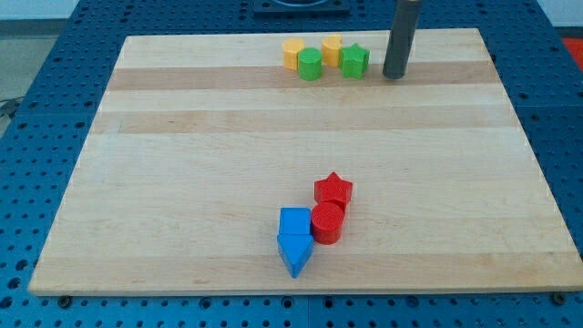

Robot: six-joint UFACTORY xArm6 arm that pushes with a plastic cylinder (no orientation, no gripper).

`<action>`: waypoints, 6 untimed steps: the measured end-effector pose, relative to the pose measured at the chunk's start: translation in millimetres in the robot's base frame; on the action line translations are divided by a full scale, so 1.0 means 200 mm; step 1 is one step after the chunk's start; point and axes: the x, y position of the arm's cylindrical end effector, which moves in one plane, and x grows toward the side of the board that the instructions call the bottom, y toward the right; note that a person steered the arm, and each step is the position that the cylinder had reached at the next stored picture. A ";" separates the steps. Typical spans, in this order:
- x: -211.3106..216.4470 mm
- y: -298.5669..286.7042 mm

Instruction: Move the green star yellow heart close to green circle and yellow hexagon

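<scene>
Near the frame's top edge, my tip (393, 76) stands bare, grasping nothing, just right of the green star (354, 61) and yellow heart (332, 47), which, seemingly already pushed, crowd the green circle (311, 65) and yellow hexagon (292, 54).

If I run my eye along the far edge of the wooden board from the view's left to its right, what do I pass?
yellow hexagon → green circle → yellow heart → green star → my tip, standing just to the view's right of the green star.

We see a red star (333, 189), red circle (327, 222) and two blue blocks (294, 240) at the bottom middle.
</scene>
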 end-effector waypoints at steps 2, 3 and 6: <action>0.00 -0.16; -0.04 -0.27; -0.07 -0.36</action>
